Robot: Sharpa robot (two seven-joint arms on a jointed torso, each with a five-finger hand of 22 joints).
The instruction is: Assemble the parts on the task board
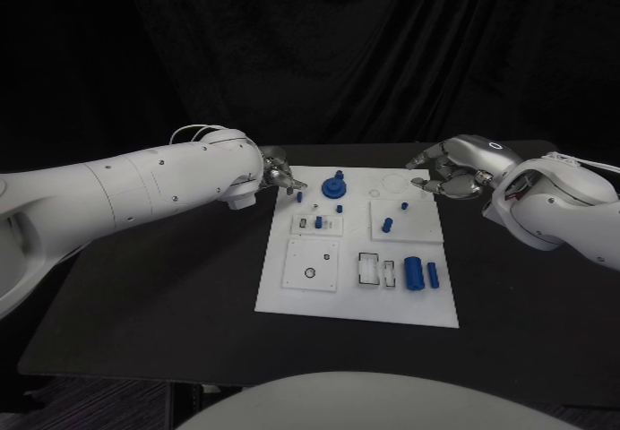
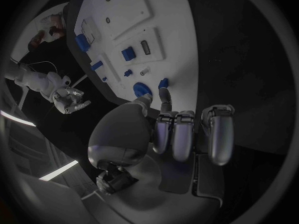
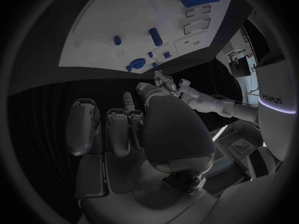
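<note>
The white task board [image 1: 291,291] lies in the middle of the black table. A blue gear-like disc [image 1: 335,187] stands at its far end, with small blue pegs [image 1: 339,209] nearby. A large blue cylinder [image 1: 414,271] and a slimmer one [image 1: 433,275] lie near the front right. My left hand [image 1: 278,173] hovers at the board's far left corner with its fingers [image 2: 181,129] curled and nothing between them. A small blue peg [image 2: 163,83] stands just past one fingertip, beside the disc [image 2: 142,89]. My right hand [image 1: 450,175] is at the far right corner, its fingers [image 3: 106,127] curled in on nothing.
Rectangular recesses [image 1: 370,267] and round holes [image 1: 309,272] mark the board's near half. Bare black table [image 1: 155,296] stretches to either side of the board and in front of it. My left forearm [image 1: 129,193] reaches in over the table's left part.
</note>
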